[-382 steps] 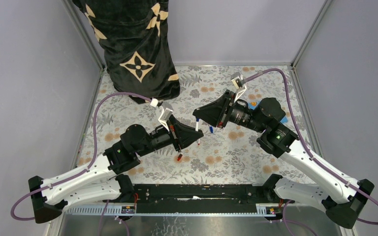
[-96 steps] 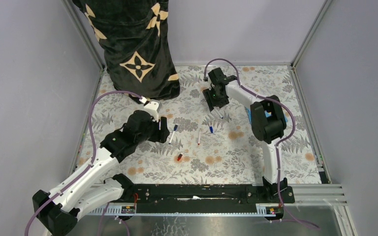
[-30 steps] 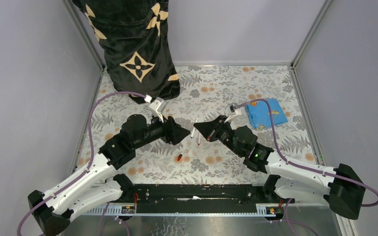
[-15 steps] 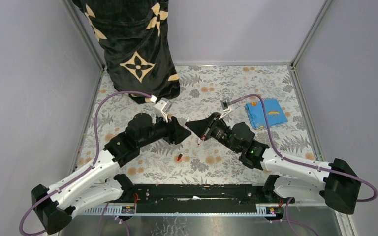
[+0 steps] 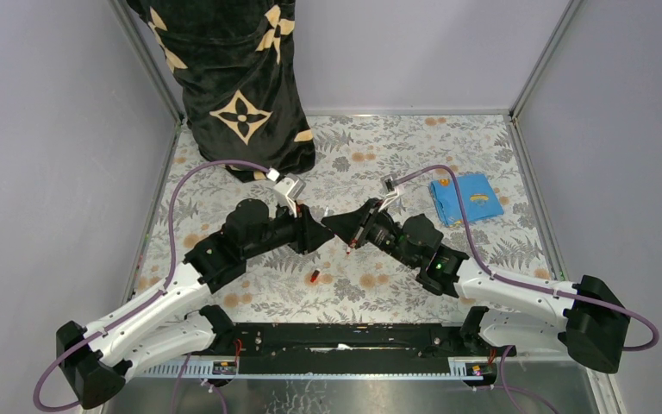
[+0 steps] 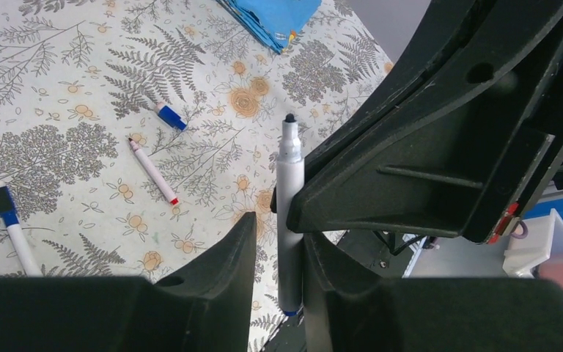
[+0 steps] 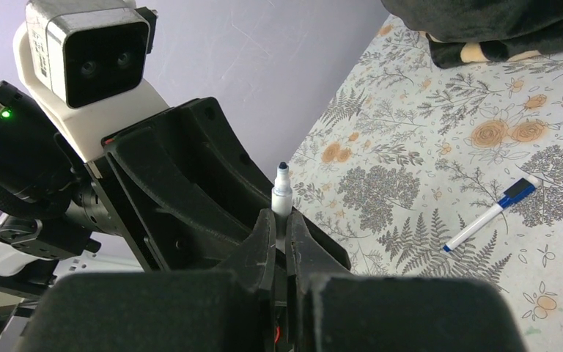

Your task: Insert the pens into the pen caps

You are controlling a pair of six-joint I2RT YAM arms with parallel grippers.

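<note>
**Pass the pen across without letting it swing**

The right pincer (image 7: pixel 281 220) is clamped shut on a white pen (image 7: pixel 281 192). It pinches the barrel so that the dark tip stands bare above its fingertips. The left pincer (image 6: pixel 282 233) sits nose to nose with it above the middle of the desk (image 5: pixel 396 147). Its jaws stand a little wider than the barrel, astride the pen's lower half, with a slit showing on one side, so it grips nothing yet.

This looks like a hand-over, meant to free the tip end for a cap. To do it well, the left pincer should centre on the barrel so that both fingers meet it together. Otherwise one finger shoves the pen and tilts it in the right's hold. It should close clear of the right's fingertips, and the right should let go only once that grip is firm.

Out on the desk, a blue cap (image 6: pixel 170 116) lies near a red-tipped pen (image 6: pixel 152 169) without touching it. A red cap (image 5: pixel 314 277) lies alone nearer the arm bases. A blue-ended pen (image 7: pixel 487 215), seemingly capped, lies apart from these.
</note>
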